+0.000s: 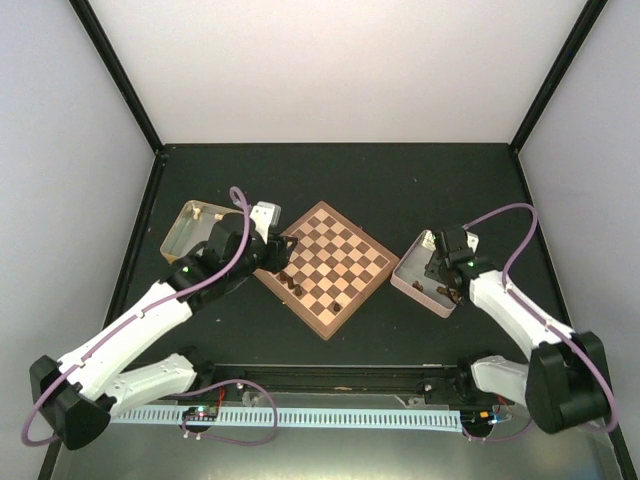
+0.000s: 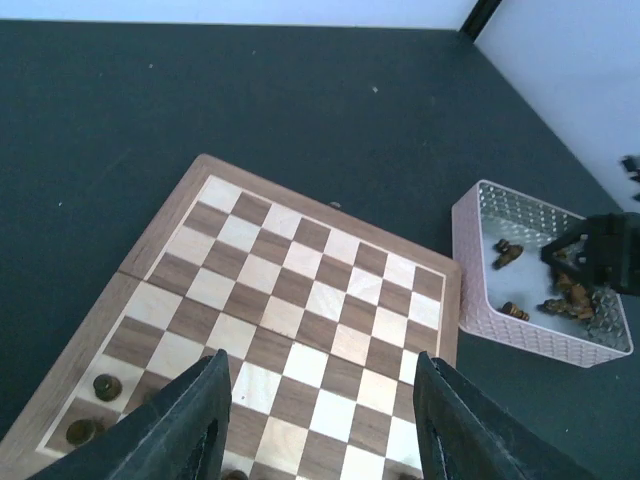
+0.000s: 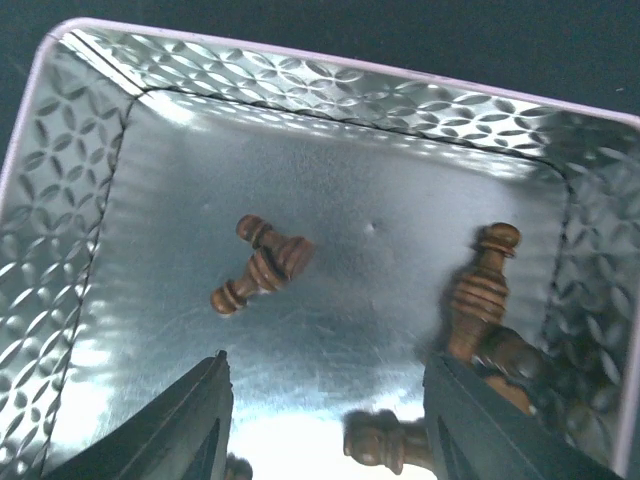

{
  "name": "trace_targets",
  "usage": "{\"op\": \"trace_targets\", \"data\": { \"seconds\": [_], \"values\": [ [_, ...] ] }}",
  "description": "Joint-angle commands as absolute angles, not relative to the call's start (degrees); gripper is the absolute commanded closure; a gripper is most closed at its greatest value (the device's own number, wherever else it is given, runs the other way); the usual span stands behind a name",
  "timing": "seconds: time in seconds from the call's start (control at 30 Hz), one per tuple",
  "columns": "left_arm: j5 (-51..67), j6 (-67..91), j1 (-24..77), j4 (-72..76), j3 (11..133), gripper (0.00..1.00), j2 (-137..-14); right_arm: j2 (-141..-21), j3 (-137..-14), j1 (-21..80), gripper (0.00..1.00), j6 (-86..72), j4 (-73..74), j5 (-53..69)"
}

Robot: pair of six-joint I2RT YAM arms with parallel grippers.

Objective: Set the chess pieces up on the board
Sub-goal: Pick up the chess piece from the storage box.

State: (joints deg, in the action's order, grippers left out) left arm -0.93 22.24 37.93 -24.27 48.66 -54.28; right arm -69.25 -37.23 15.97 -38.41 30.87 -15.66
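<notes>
- The board [image 1: 325,268] lies in the middle of the table, turned like a diamond, between your two arms.
- Only a few dark pieces [image 1: 291,284] stand on it, in a short row along the edge nearest the left arm. The left wrist view shows two of them [image 2: 107,386] from above. Possibly one more stands near the bottom corner, but it is too small to be sure.
- Almost all other squares are bare, so I judge the task is at an early stage.
- More pieces [image 3: 262,265] lie on their sides in the pink tray [image 1: 405,262], just right of the board. The right wrist view shows at least four or five, some in a heap at the right wall.
- Your right gripper [image 3: 325,430] hangs inside this tray with the fingers wide apart and nothing between them. It is above the bare floor, between the single piece and the heap.
- Your left gripper [image 2: 320,430] hovers over the board near the placed row, fingers spread, holding nothing.
- The gold tray [image 1: 178,228] sits left of the board, behind the left arm. You cannot tell its content from here.
- What is left, in my judgement: lift each piece from the pink tray and stand it upright on its square.
</notes>
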Motion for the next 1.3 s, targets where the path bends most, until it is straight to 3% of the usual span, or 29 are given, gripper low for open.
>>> {"op": "trace_targets", "data": {
  "seconds": [0.0,0.47,0.87,1.1,1.27],
  "values": [
    [0.71,20.42,37.50,-16.37,46.73,0.47,-51.58,-76.26,-41.12,13.85,0.48,-38.35,24.69,-13.41],
    [0.39,20.04,37.57,-17.70,46.78,0.47,-52.25,-87.90,-46.13,13.10,0.56,-39.37,24.44,-14.36],
    [1.46,20.39,37.50,-17.65,46.77,0.47,-53.41,-89.93,-43.86,13.10,0.75,-39.46,25.21,-11.95],
    [1.74,20.58,37.56,-17.90,46.85,0.47,-53.70,-90.81,-44.59,13.10,0.74,-38.90,25.84,-10.83],
    [2.45,20.87,37.47,-17.69,46.87,0.47,-53.83,-90.16,-44.50,13.10,0.88,-38.50,25.92,-8.06]
  ]
}}
